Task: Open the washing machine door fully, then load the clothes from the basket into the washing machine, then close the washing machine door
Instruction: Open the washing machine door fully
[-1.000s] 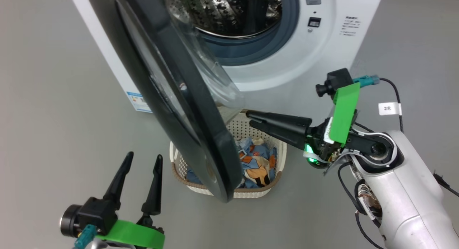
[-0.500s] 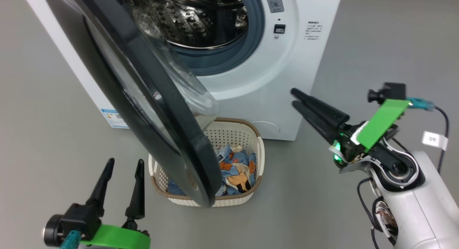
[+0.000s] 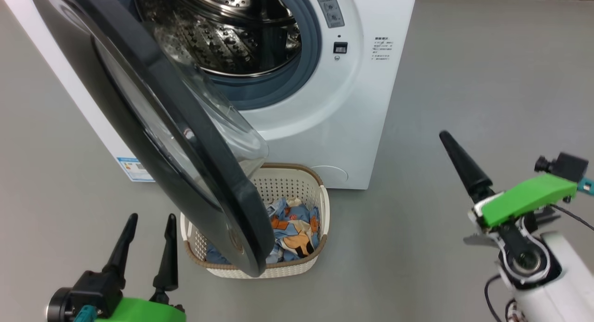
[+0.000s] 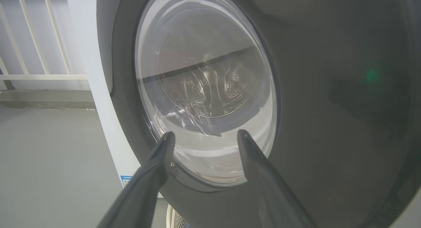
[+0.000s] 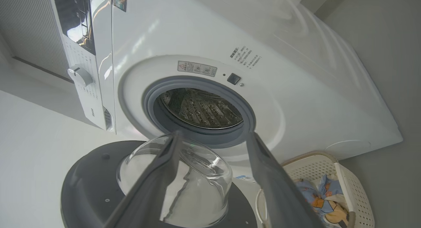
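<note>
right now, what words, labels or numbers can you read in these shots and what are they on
Nothing is sharp enough to quote.
Blue label on the washing machine's lower front corner: too small.
Block of dark print on its front, beside the drum opening: too small.
Warning sticker above the opening: blurred.
Small word near its dial: blurred.
</note>
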